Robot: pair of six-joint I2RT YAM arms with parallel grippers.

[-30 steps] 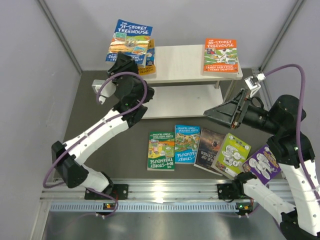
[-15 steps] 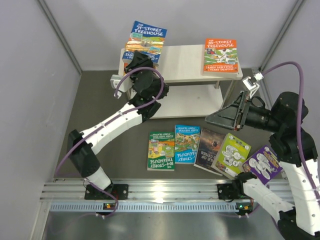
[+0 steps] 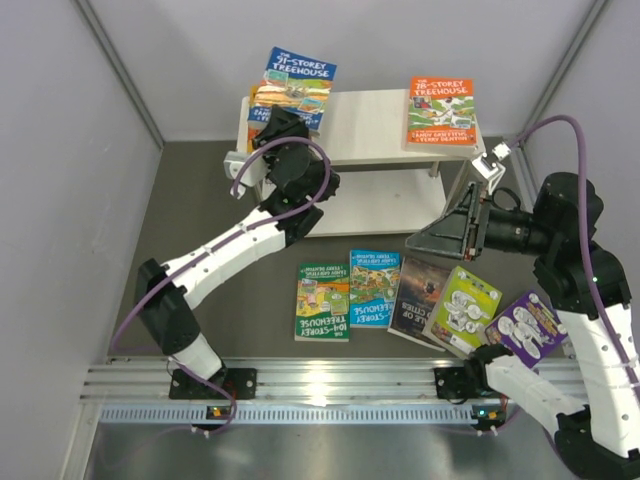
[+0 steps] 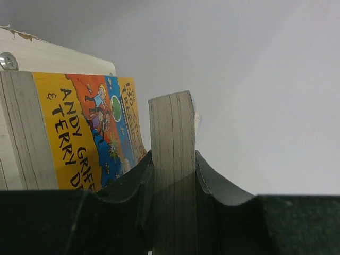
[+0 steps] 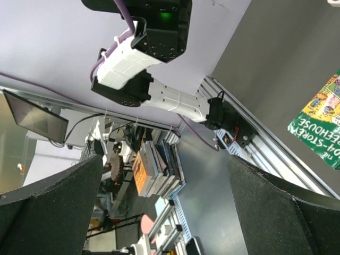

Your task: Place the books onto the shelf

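Note:
My left gripper [image 3: 287,112] is shut on the lower edge of a blue book [image 3: 299,76], holding it upright over the left end of the shelf [image 3: 365,128]. In the left wrist view the book's page edge [image 4: 171,154] stands clamped in my left gripper [image 4: 172,178], right of a yellow-orange book [image 4: 85,133] that lies flat on the shelf's left end [image 3: 262,108]. An orange book [image 3: 440,110] lies flat on the shelf's right end. Green [image 3: 323,300], blue-green [image 3: 373,287], dark brown [image 3: 420,297], lime [image 3: 463,308] and purple [image 3: 522,328] books lie on the floor. My right gripper [image 3: 428,240] [image 5: 164,207] hangs open and empty above them.
Grey walls close in the left, right and back sides. The shelf's lower board [image 3: 370,210] is bare. An aluminium rail [image 3: 330,385] with both arm bases runs along the near edge. A corner of the green book [image 5: 319,125] shows in the right wrist view.
My left arm has carried the blue book to the right and back, from off the shelf's left corner to above its left end. The right gripper has shifted slightly and stays open.

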